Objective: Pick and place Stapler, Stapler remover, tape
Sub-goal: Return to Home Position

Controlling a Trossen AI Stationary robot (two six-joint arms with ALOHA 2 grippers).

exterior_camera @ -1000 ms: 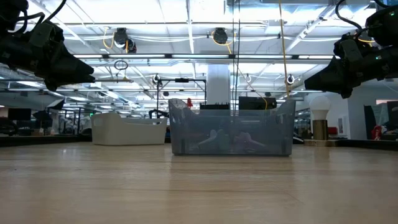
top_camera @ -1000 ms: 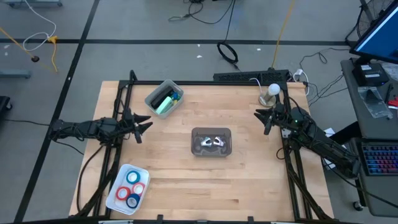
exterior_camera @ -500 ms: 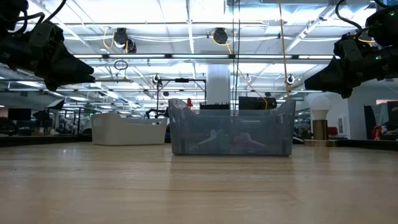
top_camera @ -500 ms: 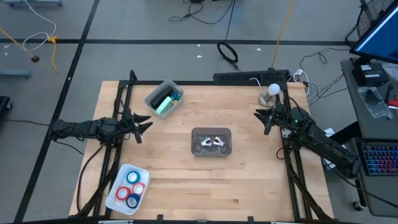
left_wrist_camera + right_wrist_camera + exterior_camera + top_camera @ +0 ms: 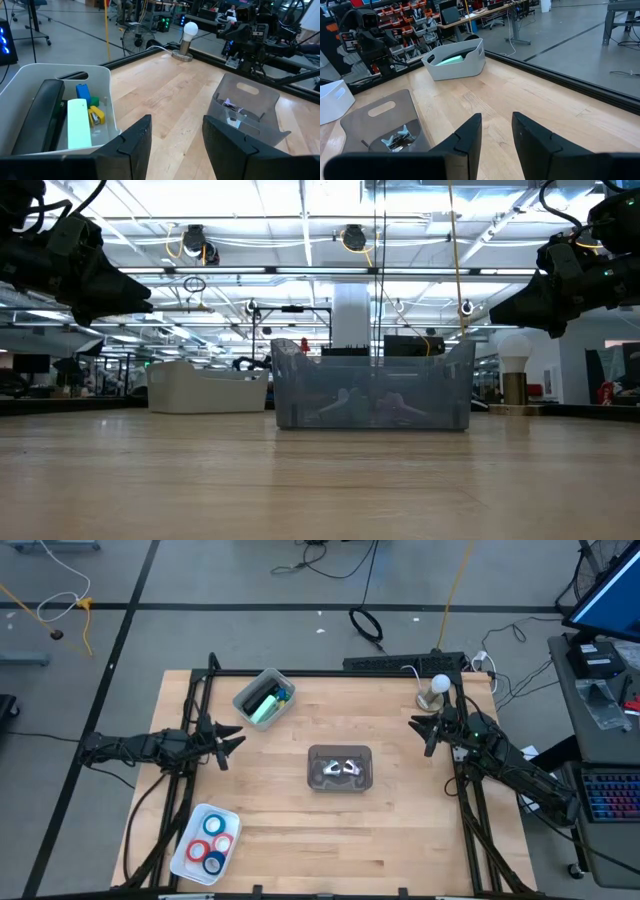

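Observation:
The mint-green stapler (image 5: 262,706) lies in a white bin (image 5: 246,692) at the table's far left, beside a black bar and small blue and yellow items; the left wrist view shows the stapler (image 5: 78,123) too. Two silvery stapler removers (image 5: 340,768) lie on the floor of a clear grey bin (image 5: 340,784) at the table's middle. Several tape rings (image 5: 209,842), red and blue, lie flat in a white tray (image 5: 190,862) at the near left. My left gripper (image 5: 234,740) hovers open near the left edge. My right gripper (image 5: 420,726) hovers open near the right edge. Both are held level and point toward the table's middle.
A light bulb on a stand (image 5: 437,688) is at the far right corner, close to my right arm. Black rails (image 5: 300,673) frame the table's far, left and right sides. Bare wood lies between the bins and along the near edge (image 5: 360,860).

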